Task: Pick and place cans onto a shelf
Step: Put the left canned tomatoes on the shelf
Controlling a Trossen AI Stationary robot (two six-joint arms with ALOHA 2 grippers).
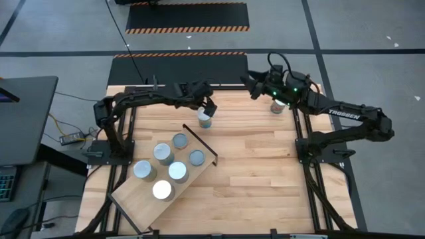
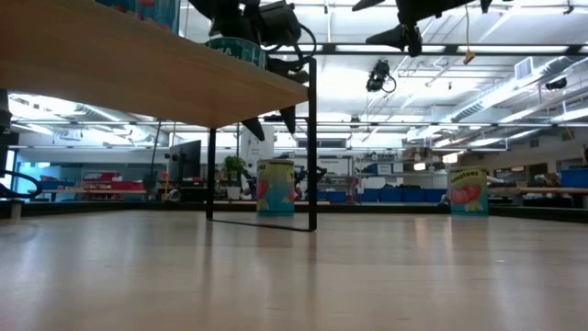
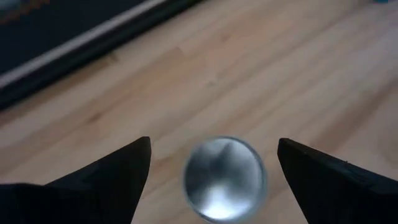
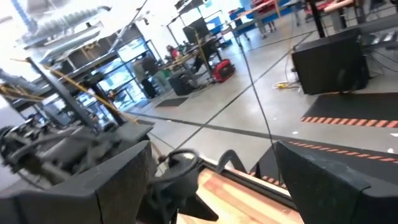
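Tabletop: left gripper above can.

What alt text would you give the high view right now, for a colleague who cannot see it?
The left gripper, open, hovers over a can on the tabletop, off the shelf, which holds six cans. The right gripper sits open near the far edge, by another can.

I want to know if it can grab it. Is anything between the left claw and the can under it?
No. In the left wrist view the left gripper is open above the can, nothing between them.
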